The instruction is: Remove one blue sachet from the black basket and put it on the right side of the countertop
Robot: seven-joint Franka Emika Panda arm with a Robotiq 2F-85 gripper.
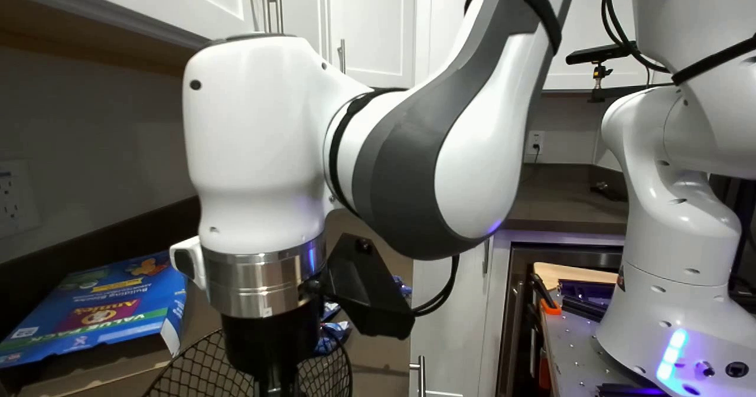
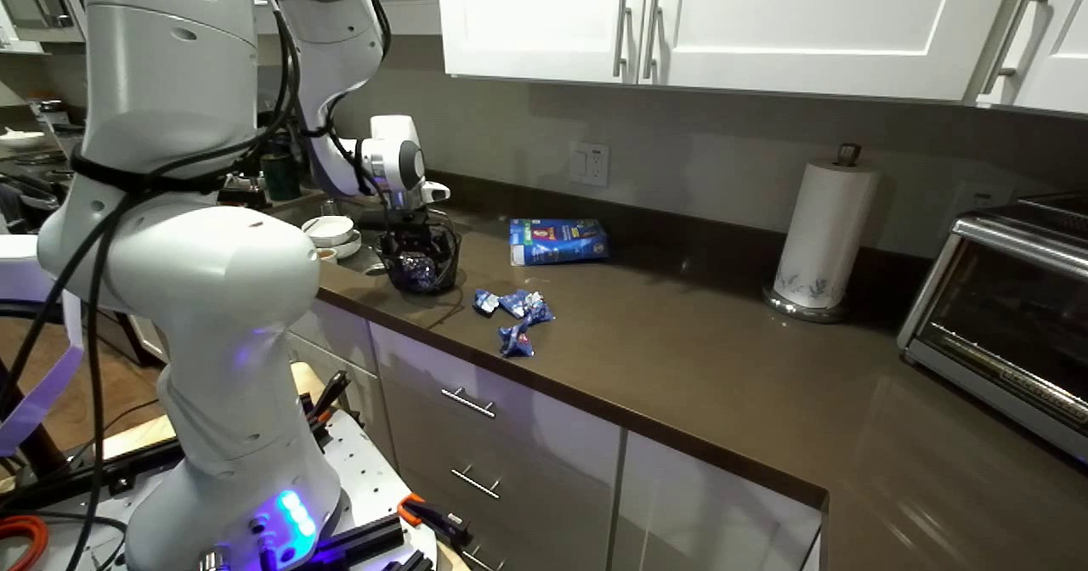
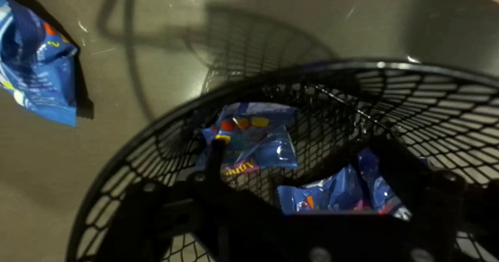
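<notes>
The black basket (image 3: 128, 149) is a round black wire-mesh basket on the grey-brown countertop (image 2: 680, 367). It also shows in both exterior views (image 1: 195, 367) (image 2: 448, 257). My gripper (image 3: 300, 143) reaches down into it with its fingers wide apart. In the wrist view, a blue sachet (image 3: 261, 137) lies in the basket by the left finger. More blue sachets (image 3: 331, 192) lie between the fingers and by the right finger, partly hidden by the gripper body. In an exterior view, the gripper (image 2: 416, 240) is at the basket; its tips are hidden there.
Several blue sachets (image 2: 516, 340) lie on the countertop beside the basket. A large flat blue printed box (image 2: 558, 242) lies near the wall. White bowls (image 2: 330, 231) stand behind the basket. A paper towel roll (image 2: 826, 231) and a toaster oven (image 2: 1011, 299) stand farther along the counter.
</notes>
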